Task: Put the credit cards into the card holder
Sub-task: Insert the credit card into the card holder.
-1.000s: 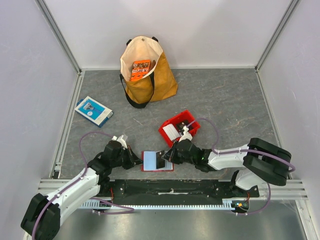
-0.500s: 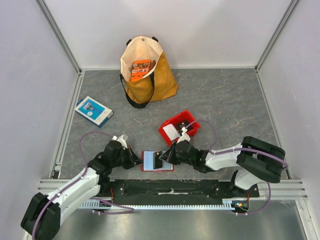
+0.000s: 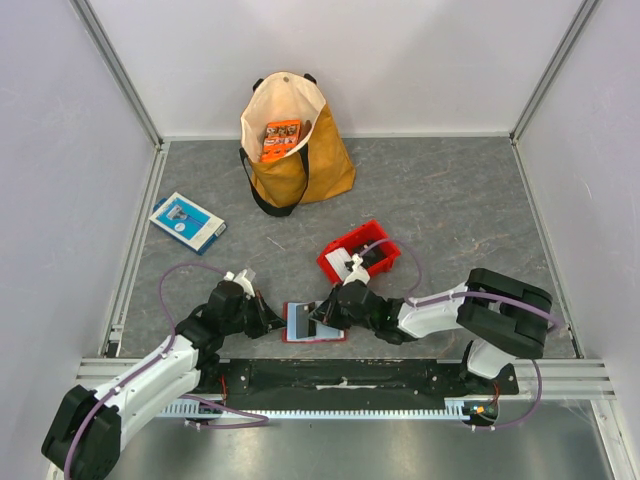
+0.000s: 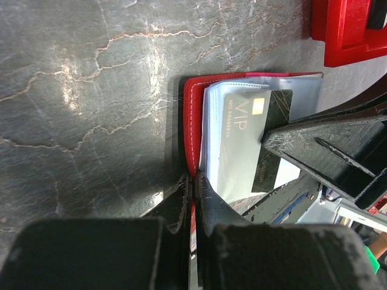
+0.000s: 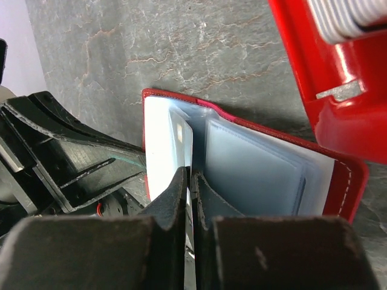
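The card holder [image 5: 254, 175] lies open on the surface [image 3: 450, 200], close to its near edge and between my two arms, just near-left of the red bin [image 3: 330, 266]. It has a red cover with pale stitching along the rim, and inside it a stack of clear, bluish-grey pocket leaves, fanned a little.

One credit card lies at the leaves on the left side. It is a grey card [image 4: 237, 145] printed VIP, with a chip at its far end. The dark strip is the right part of the same card.

My left end effector [image 4: 193, 180] has its fingers pressed together on the near-left edge of the red cover, pinning it. My right end effector [image 5: 188, 175] has its fingers together with a thin pale card edge between them.

The surface is dark grey with pale marble veins. At its far side stands a mustard tote bag [image 3: 310, 175] with a cream lining and an orange packet [image 3: 282, 139] in its mouth. A blue-and-white flat box [image 3: 187, 221] lies at the left, well apart from the holder. Plain white walls [image 3: 350, 60] close in the far, left and right sides.
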Motion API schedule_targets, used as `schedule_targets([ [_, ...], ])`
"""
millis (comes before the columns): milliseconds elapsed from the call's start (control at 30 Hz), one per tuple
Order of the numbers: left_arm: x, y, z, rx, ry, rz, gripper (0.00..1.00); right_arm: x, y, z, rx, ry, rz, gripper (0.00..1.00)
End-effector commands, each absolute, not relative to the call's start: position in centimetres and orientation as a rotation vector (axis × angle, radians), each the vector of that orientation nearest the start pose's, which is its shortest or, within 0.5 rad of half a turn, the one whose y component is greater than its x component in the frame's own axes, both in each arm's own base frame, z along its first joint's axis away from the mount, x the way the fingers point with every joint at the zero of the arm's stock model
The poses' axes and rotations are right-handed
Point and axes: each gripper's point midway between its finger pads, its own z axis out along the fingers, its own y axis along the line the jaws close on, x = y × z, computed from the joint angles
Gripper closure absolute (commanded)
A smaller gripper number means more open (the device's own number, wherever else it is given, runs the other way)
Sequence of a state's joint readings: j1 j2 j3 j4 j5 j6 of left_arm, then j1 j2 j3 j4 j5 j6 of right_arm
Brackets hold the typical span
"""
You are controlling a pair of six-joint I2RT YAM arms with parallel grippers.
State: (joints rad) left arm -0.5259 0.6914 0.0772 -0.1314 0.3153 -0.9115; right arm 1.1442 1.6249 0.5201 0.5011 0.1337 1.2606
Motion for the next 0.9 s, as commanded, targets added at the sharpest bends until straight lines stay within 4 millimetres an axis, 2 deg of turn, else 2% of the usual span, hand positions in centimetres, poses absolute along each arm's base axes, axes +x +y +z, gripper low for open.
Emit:
schedule_targets([
  [0, 13.7, -17.8, 1.9, -0.339, 2.490, -1.044, 0.98, 13.9, 35.7, 1.2, 0.191, 2.537, 0.980, 0.89],
  [67, 13.7, -17.8, 1.8, -0.340, 2.491, -1.041, 0.98, 14.5, 34.7, 1.8, 0.180, 2.514, 0.907, 0.79],
  [133, 13.6, -17.8, 1.8, -0.336, 2.491, -1.041, 0.98, 14.9, 33.6, 2.2, 0.168, 2.504, 0.841, 0.73],
  [233, 13.7, -17.8, 2.0, -0.330, 2.490, -1.035, 0.98, 15.4, 33.0, 3.3, 0.149, 2.481, 0.795, 0.60],
  [367, 13.8, -17.8, 2.0, -0.337, 2.484, -1.041, 0.98, 15.4, 33.2, 3.8, 0.125, 2.474, 0.796, 0.52],
  [633, 13.7, -17.8, 2.1, -0.330, 2.481, -1.047, 0.98, 14.7, 34.2, 3.0, 0.075, 2.523, 0.817, 0.46],
  [867, 13.8, -17.9, 2.2, -0.324, 2.481, -1.049, 0.98, 14.1, 35.5, 3.1, 0.040, 2.535, 0.883, 0.47],
])
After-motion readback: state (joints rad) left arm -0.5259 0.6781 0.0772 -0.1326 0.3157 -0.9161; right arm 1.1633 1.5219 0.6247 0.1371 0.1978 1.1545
